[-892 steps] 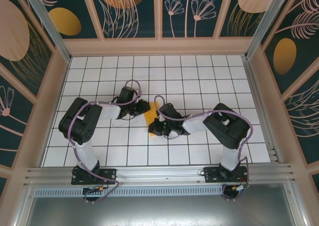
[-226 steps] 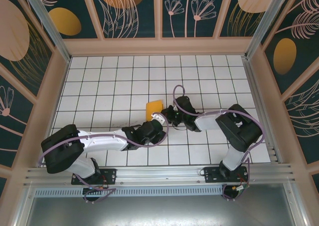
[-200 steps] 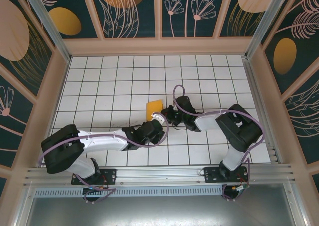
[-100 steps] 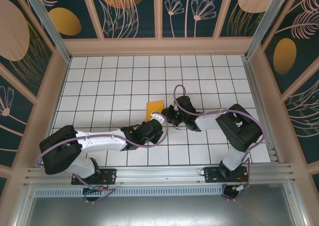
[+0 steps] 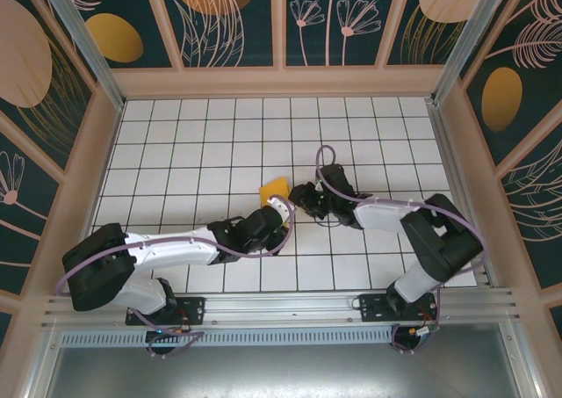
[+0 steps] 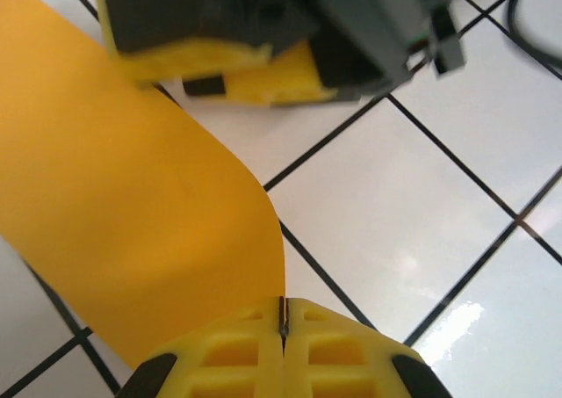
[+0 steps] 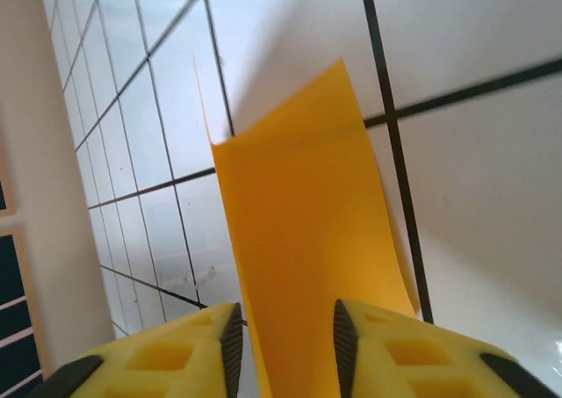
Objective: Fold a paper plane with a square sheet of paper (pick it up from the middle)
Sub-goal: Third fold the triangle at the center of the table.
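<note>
Two claws are meeting mid-table | left claw (image 6: 283,325) is pinching the paper (image 6: 132,213) tight at its near edge, likely anchoring it for folding | right claw (image 7: 283,326) is straddling it, jaws apart.

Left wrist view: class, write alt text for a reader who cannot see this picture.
The left claw, its yellow fingertips shut, pinches the edge of the square sheet of paper, which bows away toward the upper left. Beyond it, the right claw hangs over the white gridded table.
</note>
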Available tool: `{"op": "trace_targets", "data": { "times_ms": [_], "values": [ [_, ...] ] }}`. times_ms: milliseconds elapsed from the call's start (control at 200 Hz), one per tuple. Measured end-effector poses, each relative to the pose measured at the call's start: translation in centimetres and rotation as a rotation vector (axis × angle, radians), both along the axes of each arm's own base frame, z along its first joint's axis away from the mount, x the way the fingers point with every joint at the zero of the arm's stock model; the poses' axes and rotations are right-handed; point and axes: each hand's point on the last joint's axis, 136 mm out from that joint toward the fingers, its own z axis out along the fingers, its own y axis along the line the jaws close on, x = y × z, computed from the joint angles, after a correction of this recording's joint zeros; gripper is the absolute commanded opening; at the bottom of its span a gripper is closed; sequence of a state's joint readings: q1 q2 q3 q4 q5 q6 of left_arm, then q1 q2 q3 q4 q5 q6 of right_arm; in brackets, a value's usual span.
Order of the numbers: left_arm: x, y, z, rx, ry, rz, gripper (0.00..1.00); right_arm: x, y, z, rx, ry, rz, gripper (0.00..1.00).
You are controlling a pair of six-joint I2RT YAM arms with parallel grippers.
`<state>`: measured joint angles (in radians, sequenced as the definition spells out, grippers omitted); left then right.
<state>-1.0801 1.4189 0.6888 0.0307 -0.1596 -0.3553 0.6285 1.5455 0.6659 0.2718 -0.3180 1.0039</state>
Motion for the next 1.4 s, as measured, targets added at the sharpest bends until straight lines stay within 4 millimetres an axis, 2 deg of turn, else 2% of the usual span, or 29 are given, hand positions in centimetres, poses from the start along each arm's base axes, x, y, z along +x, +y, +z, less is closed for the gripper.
{"op": "trace_targets", "data": {
  "times_ms": [90,210,255,320,455,726,881,1196,1276,1401],
  "values": [
    [0.1,-0.3,0.2,-0.031,0.025,-0.012,0.00,0.2,-1.1,1.7,-0.021,-0.049,-0.012,0.39],
    [0.4,-0.5,0.5,-0.075,0.059,-0.024,0.00,0.6,-1.8,3.1,-0.050,-0.097,-0.008,0.29],
    [0.5,-0.6,0.5,-0.087,0.072,-0.028,0.00,0.7,-1.7,3.4,-0.061,-0.116,0.008,0.21],
    [0.5,-0.6,0.6,-0.104,0.089,-0.035,0.00,0.9,-1.3,3.7,-0.061,-0.125,0.031,0.15],
    [0.5,-0.7,0.6,-0.129,0.119,-0.050,0.00,1.4,0.0,3.8,-0.051,-0.124,0.084,0.13],
    [0.0,-0.9,-0.4,-0.139,0.174,-0.064,0.00,2.3,2.9,2.1,-0.047,-0.092,0.198,0.12],
    [0.1,-0.5,-1.3,-0.129,0.199,-0.043,0.00,2.6,4.0,0.2,-0.072,-0.056,0.251,0.12],
    [0.2,0.3,-2.2,-0.126,0.232,-0.004,0.01,2.2,3.7,-4.9,-0.166,0.035,0.296,0.10],
    [0.4,0.7,-2.5,-0.125,0.241,0.010,0.02,2.0,3.6,-5.6,-0.178,0.047,0.303,0.10],
    [1.0,1.2,-2.6,-0.135,0.256,0.033,0.03,2.2,3.7,-5.6,-0.181,0.036,0.312,0.10]
  ]
}}
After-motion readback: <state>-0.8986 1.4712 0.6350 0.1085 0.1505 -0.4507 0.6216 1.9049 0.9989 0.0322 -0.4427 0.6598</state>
